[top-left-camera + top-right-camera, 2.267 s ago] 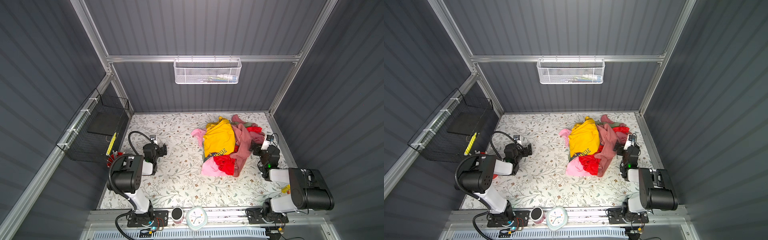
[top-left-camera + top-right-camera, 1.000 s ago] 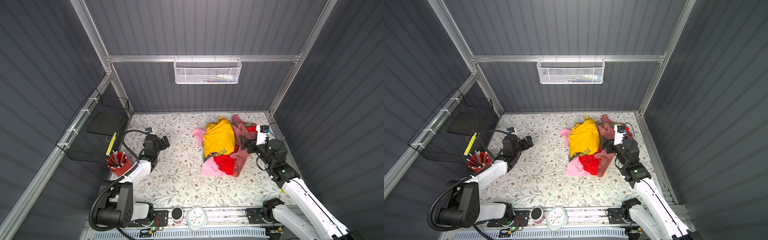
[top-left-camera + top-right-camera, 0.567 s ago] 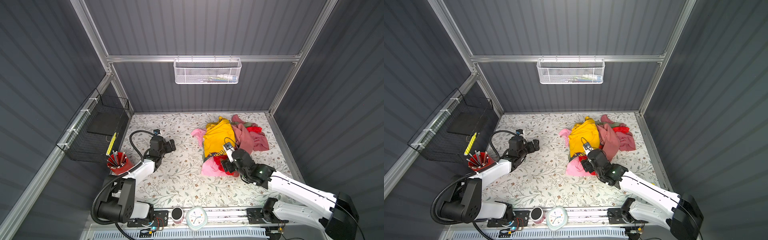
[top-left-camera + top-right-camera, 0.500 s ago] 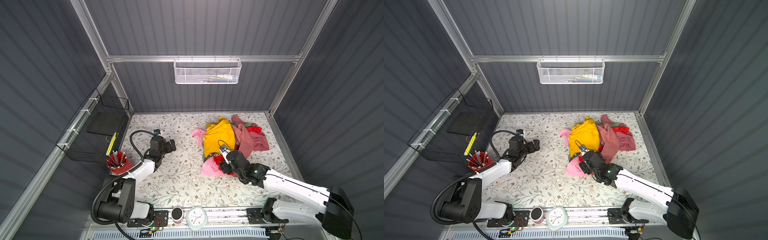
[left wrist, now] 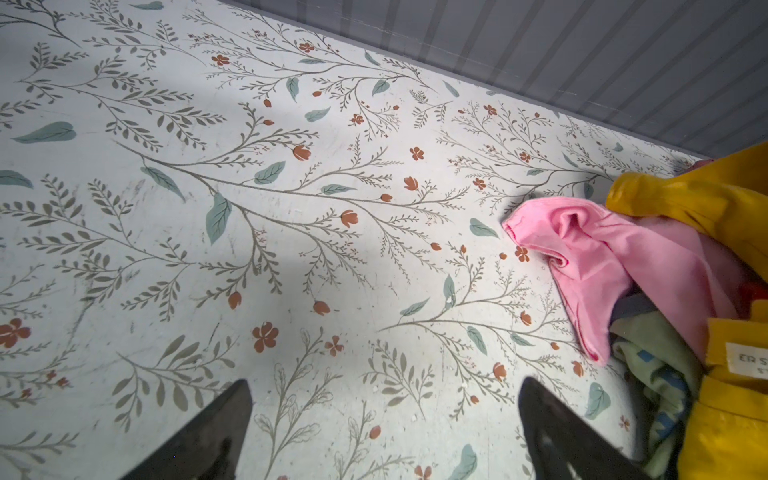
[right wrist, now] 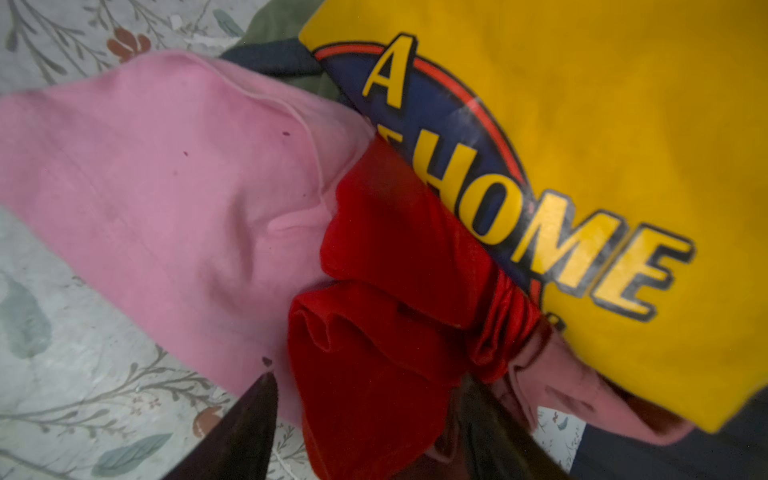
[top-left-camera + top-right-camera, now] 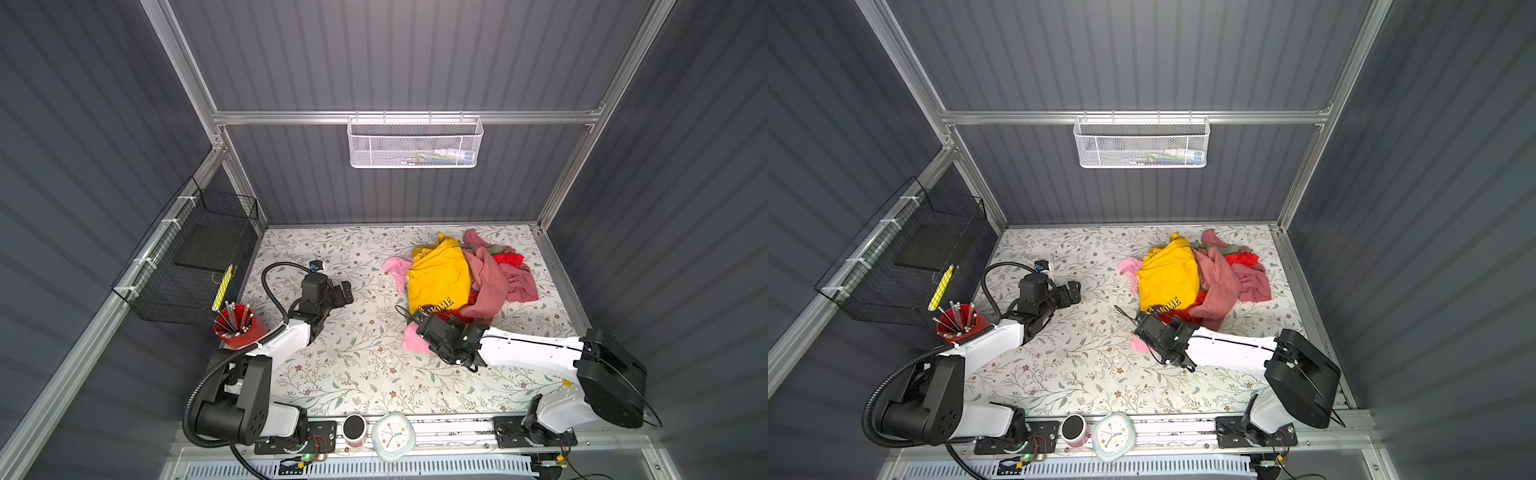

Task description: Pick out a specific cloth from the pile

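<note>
The pile lies at the back right of the floral table, with a yellow shirt [image 7: 438, 278] [image 7: 1167, 278] on top. The cloth [image 6: 374, 353], bright red, pokes out from under the shirt's front edge [image 7: 473, 297] between a light pink piece [image 6: 166, 187] and a dusty-rose piece [image 7: 490, 286]; more red shows at the pile's back right [image 7: 505, 258]. My right gripper [image 6: 368, 378] [image 7: 455, 322] [image 7: 1179, 322] stands open with the red fold between its fingers. My left gripper [image 5: 384, 382] [image 7: 343, 291] [image 7: 1071, 291] is wide open over bare table, left of the pile.
A red pencil cup [image 7: 235, 328] and a black wire basket [image 7: 195, 257] are at the left. A white mesh basket [image 7: 415, 143] hangs on the back wall. A clock [image 7: 392, 434] and a small cup [image 7: 353, 428] sit at the front rail.
My right arm swung from the pile's right side round to its front, and its jaws have narrowed about the red fold. My left gripper crept a little toward the middle.
</note>
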Controlling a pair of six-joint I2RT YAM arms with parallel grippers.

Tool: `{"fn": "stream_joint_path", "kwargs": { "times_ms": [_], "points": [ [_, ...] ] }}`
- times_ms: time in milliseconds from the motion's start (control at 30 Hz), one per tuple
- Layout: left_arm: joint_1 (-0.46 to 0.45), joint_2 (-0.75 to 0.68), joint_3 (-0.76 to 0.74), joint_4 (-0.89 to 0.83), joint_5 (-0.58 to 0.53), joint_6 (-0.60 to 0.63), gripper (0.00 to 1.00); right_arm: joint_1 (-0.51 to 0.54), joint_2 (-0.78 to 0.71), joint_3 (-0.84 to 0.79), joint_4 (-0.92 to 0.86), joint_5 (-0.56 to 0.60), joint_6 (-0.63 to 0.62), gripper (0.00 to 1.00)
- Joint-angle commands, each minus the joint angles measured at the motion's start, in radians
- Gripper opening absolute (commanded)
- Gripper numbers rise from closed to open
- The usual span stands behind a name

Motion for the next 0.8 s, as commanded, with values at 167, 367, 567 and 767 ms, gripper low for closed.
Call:
{"fn": "stream_joint_path", "kwargs": {
  "times_ms": [167, 367, 567, 767],
  "points": [
    [-0.006, -0.023, -0.029, -0.009, -0.003, 0.000, 1.00, -0.043, 0.097, 0.051, -0.017, 0.007, -0.060, 0.66],
    [-0.006, -0.023, -0.031, -0.013, -0.002, 0.000, 1.00, -0.071, 0.137, 0.071, 0.013, 0.018, -0.090, 0.54],
    [-0.006, -0.031, -0.031, -0.019, -0.008, 0.001, 1.00, -0.080, 0.163, 0.094, 0.033, 0.033, -0.103, 0.26],
    [-0.006, -0.049, -0.033, -0.038, -0.020, 0.013, 1.00, -0.086, 0.135, 0.096, 0.041, 0.048, -0.115, 0.00]
  ]
}}
